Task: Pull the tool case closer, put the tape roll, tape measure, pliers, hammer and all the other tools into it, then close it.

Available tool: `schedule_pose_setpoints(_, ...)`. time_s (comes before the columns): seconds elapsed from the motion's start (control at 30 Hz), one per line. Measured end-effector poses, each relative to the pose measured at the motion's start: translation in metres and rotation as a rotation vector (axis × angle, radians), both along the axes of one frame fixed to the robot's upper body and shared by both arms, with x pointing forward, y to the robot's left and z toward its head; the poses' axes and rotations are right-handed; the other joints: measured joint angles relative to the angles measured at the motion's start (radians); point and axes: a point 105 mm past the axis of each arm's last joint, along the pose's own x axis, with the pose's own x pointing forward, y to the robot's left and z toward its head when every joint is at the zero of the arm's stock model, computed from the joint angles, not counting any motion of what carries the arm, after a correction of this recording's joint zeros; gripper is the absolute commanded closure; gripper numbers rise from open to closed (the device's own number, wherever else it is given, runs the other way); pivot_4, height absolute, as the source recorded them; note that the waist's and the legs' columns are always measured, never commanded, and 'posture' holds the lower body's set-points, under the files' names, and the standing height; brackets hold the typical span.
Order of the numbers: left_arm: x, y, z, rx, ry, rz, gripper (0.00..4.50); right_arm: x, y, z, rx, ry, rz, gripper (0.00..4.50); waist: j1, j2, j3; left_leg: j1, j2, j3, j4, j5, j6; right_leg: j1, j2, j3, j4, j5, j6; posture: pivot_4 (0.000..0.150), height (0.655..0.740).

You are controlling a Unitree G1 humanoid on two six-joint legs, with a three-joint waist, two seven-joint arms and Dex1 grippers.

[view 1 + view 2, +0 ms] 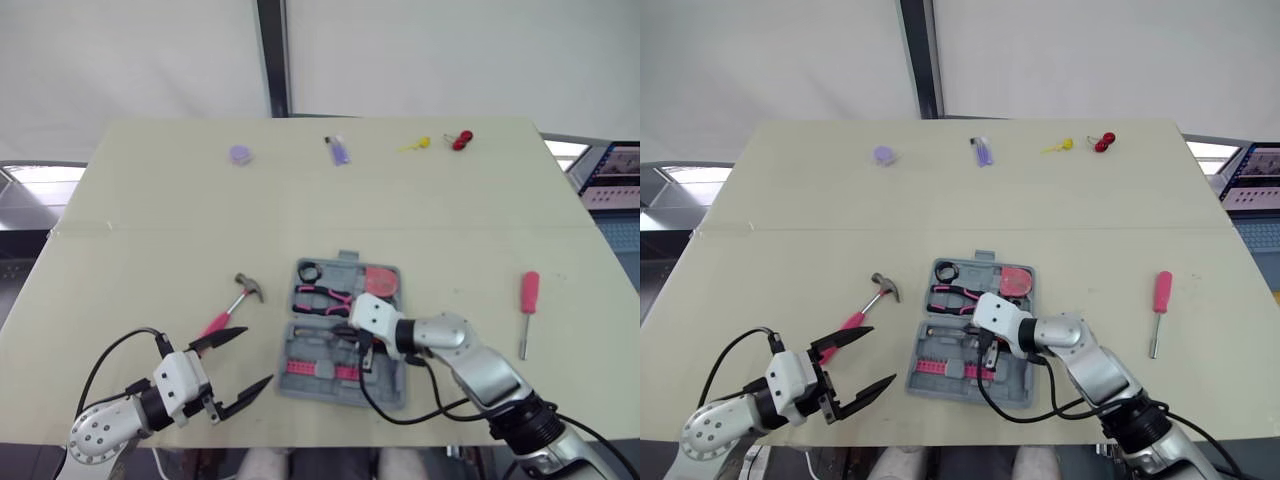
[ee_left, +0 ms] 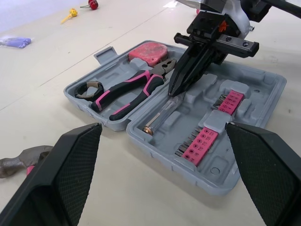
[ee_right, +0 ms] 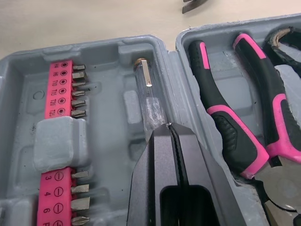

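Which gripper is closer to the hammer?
Left. The left gripper is just beside the hammer, at its handle; the right gripper is farther away, down in the tool case.

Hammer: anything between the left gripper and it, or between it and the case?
Nothing visible. The open left gripper hangs just beside the hammer, at its pink handle, and there is bare table between the hammer and the tool case. The right gripper, shut, is down inside the case's near half and could crowd the drop.

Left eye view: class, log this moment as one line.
grey plastic tool case: open | right gripper: shut, tips at clear-handled screwdriver inside | left gripper: open | pink-handled hammer, pink screwdriver: on table
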Motion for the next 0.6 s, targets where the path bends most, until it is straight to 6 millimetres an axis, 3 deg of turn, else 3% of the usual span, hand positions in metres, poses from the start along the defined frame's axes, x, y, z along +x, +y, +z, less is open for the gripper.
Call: schedule_pose_setpoints(0.6, 0.0031, -0.0009, 0.0031, 0.000, -0.016, -0.004, 0.00, -0.0021, 0.0002, -0.0047, -0.126, -0.185, 0.091, 4.47, 0.002, -0.004, -0.003, 0.003, 0.000, 0.000, 0.000, 0.000, 0.000, 0.004, 0.000, 0.000, 0.000, 0.000, 0.000, 0.150, 0.7400)
